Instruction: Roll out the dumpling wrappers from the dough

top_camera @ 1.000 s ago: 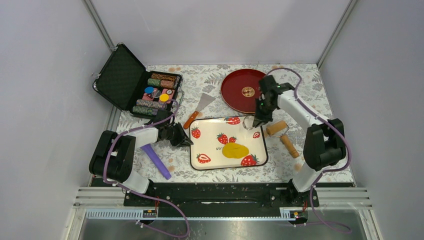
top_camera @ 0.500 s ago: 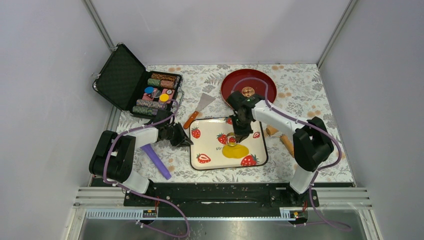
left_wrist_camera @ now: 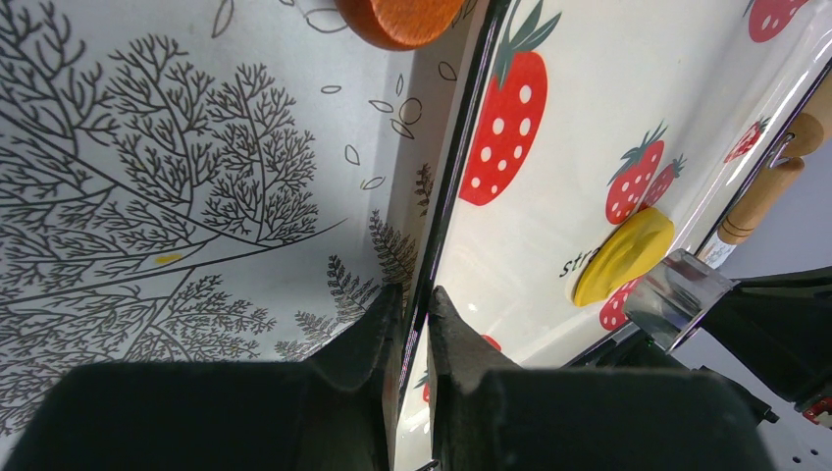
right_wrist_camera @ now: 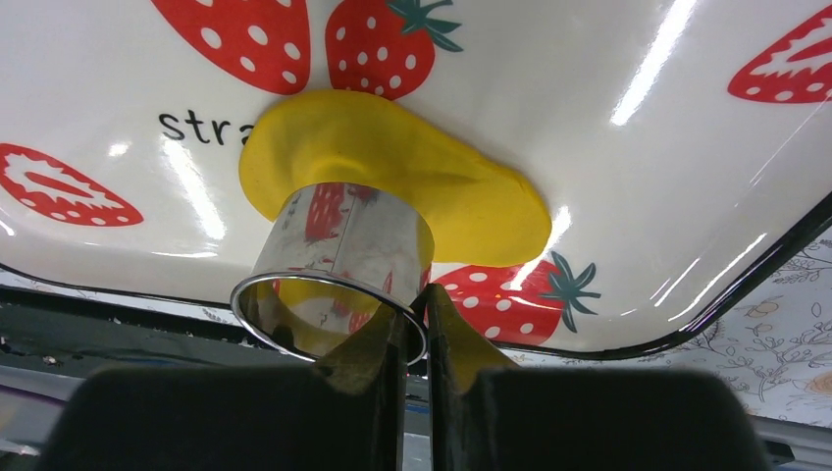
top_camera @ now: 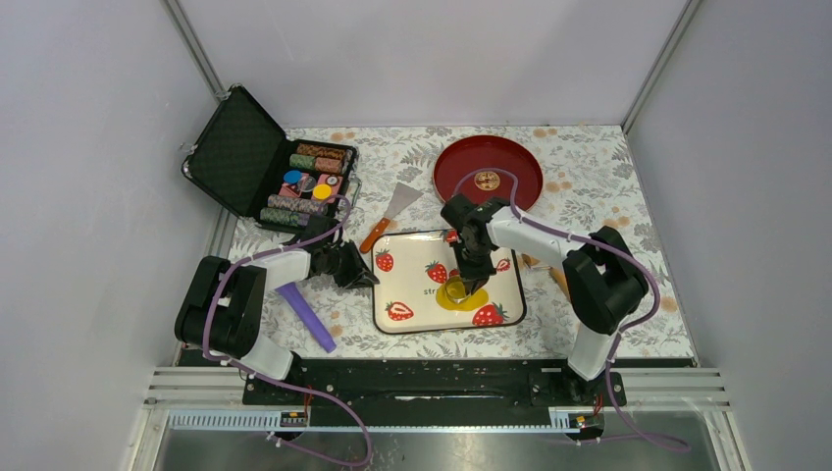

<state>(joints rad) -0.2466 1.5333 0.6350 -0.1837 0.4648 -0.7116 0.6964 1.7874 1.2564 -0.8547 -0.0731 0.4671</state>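
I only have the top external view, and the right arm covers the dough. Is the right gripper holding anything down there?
Observer: Yes. In the right wrist view the right gripper is shut on the wall of a shiny metal ring cutter, whose far end hovers over the yellow dough, toward one end of the patch.
Operator: Understood. From up here I cannot tell whether the left gripper grips the tray or just rests beside it.
Observer: It grips it. The left wrist view shows the left gripper shut on the black rim of the strawberry tray, one finger outside the rim and one inside.
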